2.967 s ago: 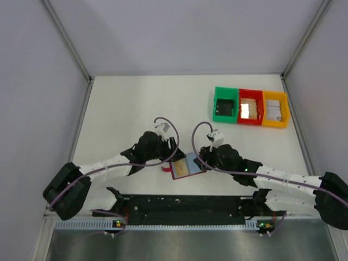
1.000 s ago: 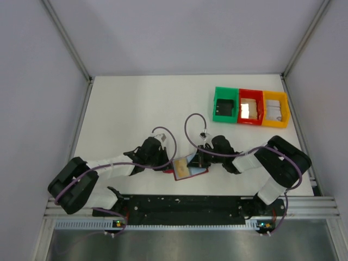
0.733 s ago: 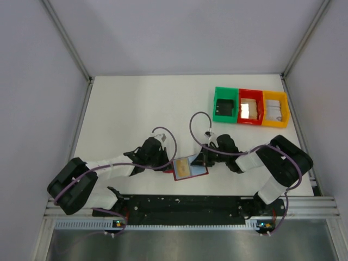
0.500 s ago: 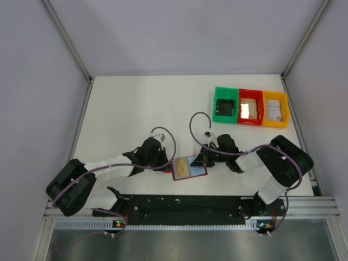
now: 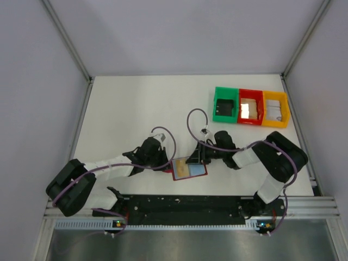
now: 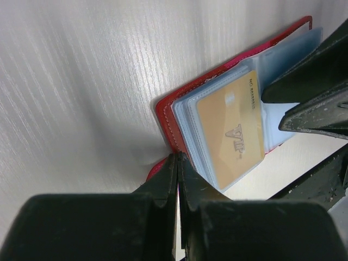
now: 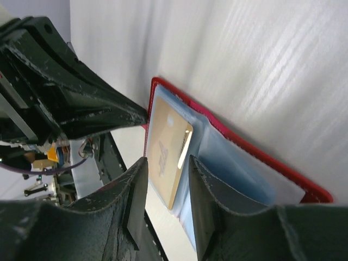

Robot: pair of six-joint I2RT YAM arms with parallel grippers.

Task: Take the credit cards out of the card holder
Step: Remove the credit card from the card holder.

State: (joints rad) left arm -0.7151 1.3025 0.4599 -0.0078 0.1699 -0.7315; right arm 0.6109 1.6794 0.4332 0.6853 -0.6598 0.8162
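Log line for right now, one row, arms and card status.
left fingers: shut on card holder edge | right fingers: straddling tan card, grip unclear | status: card not yet out

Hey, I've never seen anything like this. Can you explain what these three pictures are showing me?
These are two robot arms, left and right, bolted to a white table. One picture looks down from above; the other two come from cameras on each wrist. On the table lie an open dark red card holder with clear sleeves and, further back, a green plastic bin, a red bin and a yellow bin. The left gripper is shut on the holder's edge. The right gripper is open, straddling the edge of a tan credit card in the sleeves.
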